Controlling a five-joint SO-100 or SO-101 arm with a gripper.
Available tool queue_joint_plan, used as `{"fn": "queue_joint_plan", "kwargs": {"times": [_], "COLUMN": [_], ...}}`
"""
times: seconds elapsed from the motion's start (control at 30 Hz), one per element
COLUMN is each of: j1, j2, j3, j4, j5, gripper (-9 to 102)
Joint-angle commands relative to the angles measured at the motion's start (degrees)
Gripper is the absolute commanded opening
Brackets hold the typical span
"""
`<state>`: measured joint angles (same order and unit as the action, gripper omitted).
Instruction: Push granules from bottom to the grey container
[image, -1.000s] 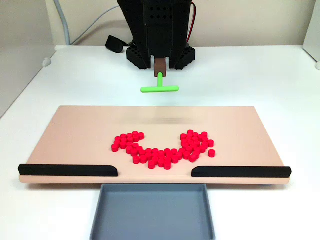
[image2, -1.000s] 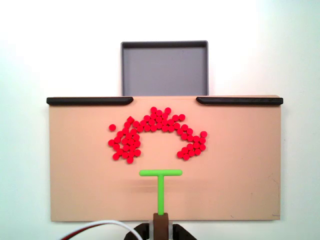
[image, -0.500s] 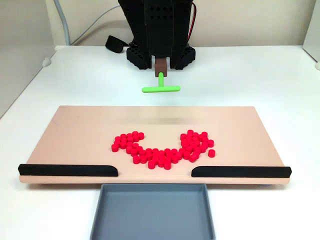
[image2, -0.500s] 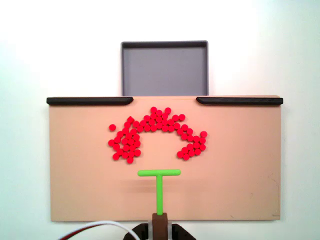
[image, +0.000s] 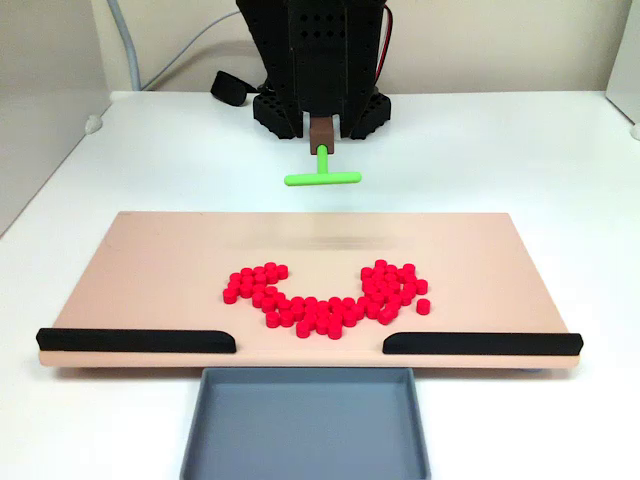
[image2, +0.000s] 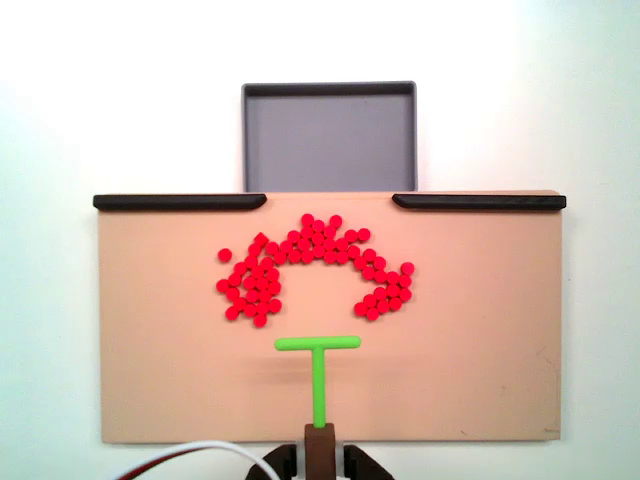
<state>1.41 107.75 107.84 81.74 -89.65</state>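
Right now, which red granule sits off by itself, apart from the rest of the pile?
The lone granule at the far left of the arc in a fixed view, with bare tan board all round it; the other granules touch or crowd neighbours.

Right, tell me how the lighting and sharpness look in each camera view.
In a fixed view, the table is evenly lit, a soft smeared shadow lies on the board under the green pusher, and the red granules are sharp. In another fixed view, the white table is washed out, while the grey tray stays clear.

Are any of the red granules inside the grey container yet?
No, the grey container is bare, and the granules all lie on the tan board.
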Motion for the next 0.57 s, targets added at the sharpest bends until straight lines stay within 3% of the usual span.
{"fn": "queue_joint_plan", "kwargs": {"times": [0.0, 0.53], "j1": [0.26, 0.53], "j2": [1.23, 0.97], "j3": [-1.32, -1.67], "j4": [-0.18, -0.18], "j5": [0.35, -0.18], "gripper": [0, 0]}}
